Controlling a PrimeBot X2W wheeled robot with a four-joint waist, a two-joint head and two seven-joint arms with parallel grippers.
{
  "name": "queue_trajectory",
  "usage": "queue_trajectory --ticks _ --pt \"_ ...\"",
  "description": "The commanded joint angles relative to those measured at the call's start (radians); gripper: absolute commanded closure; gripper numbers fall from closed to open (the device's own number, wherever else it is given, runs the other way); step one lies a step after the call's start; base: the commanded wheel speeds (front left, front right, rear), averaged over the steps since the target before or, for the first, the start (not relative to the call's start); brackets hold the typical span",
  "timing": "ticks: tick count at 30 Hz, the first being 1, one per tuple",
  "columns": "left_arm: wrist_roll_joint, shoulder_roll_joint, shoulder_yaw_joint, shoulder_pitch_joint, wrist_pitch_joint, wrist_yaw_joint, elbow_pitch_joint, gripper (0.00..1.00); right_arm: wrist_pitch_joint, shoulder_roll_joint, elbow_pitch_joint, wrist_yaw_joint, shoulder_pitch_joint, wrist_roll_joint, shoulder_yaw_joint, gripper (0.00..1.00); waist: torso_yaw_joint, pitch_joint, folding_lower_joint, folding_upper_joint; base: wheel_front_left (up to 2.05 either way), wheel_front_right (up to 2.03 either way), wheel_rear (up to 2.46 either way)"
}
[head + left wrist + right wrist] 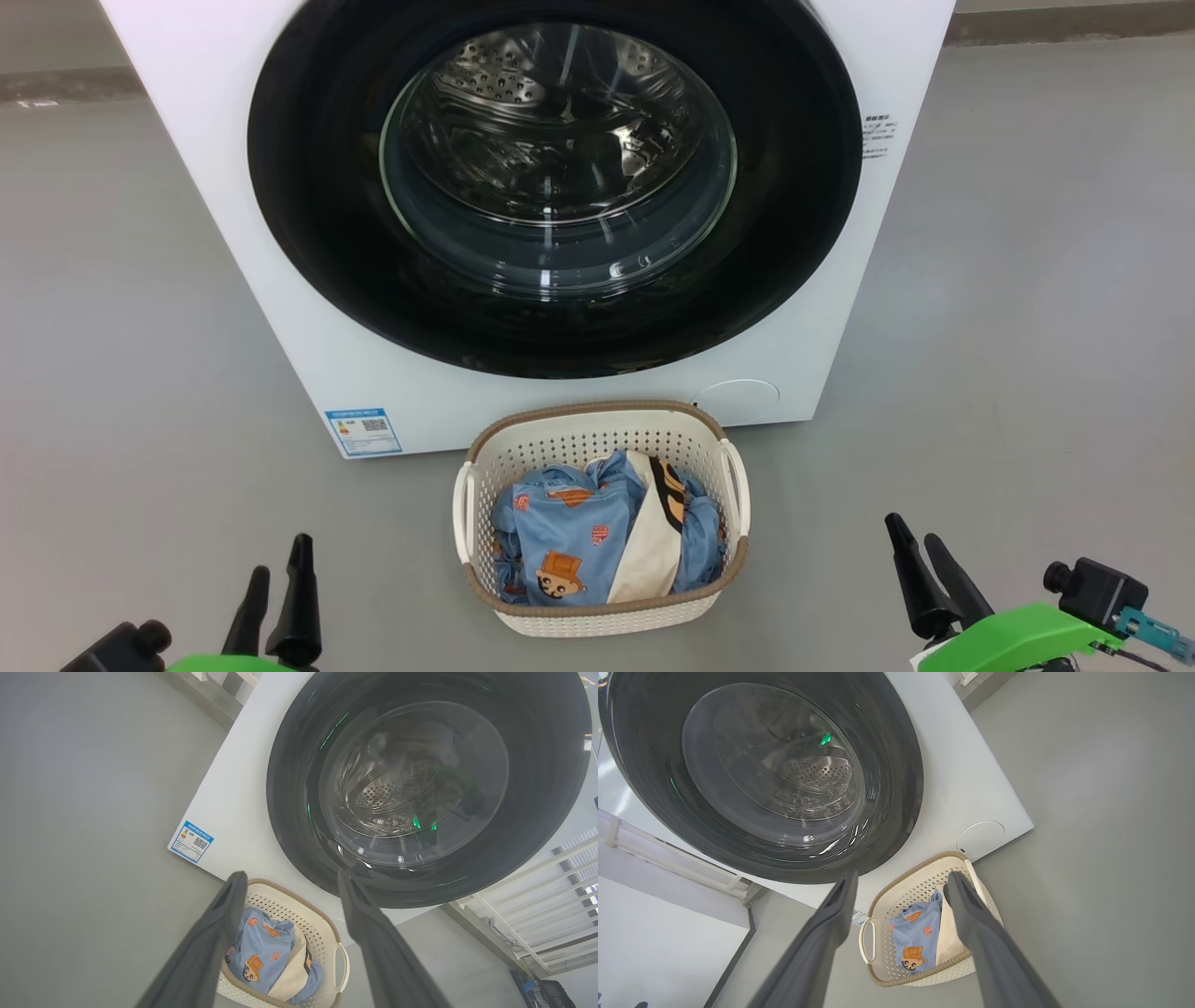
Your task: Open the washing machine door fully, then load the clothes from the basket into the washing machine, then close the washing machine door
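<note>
You have the washing machine door (555, 177) shut flush in the front of the washing machine (280, 308), its round glass facing straight out over the basket (597, 411). The basket stands just before the machine's lower front, between the blue label sticker (362, 431) and the round cap (742, 397). Its handles line up with that front, and the clothes (579, 532) are heaped inside. The floor (121, 373) is smooth, plain grey. Farther out from the machine, the left gripper (280, 555) and right gripper (913, 529) hover with fingers spread, holding nothing.

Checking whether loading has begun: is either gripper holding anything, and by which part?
Nothing is held. The left gripper and right gripper are open and empty; the clothes lie in the basket.
</note>
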Motion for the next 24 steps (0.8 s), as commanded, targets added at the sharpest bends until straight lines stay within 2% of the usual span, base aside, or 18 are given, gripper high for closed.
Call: queue_trajectory --ticks 1,24 --pt "0.036 0.020 0.016 -0.029 -0.015 0.002 -0.032 0.00 -0.016 -0.016 -0.018 0.006 -0.056 -0.035 0.024 0.00 -0.001 0.000 0.0000 -0.0001 0.00 0.00 0.00" --pt "0.311 0.025 0.016 -0.032 -0.083 0.002 -0.039 0.00 -0.083 -0.037 0.001 0.008 -0.066 -0.270 0.056 0.00 -0.011 0.003 0.0000 -0.0001 0.00 0.00 0.00"
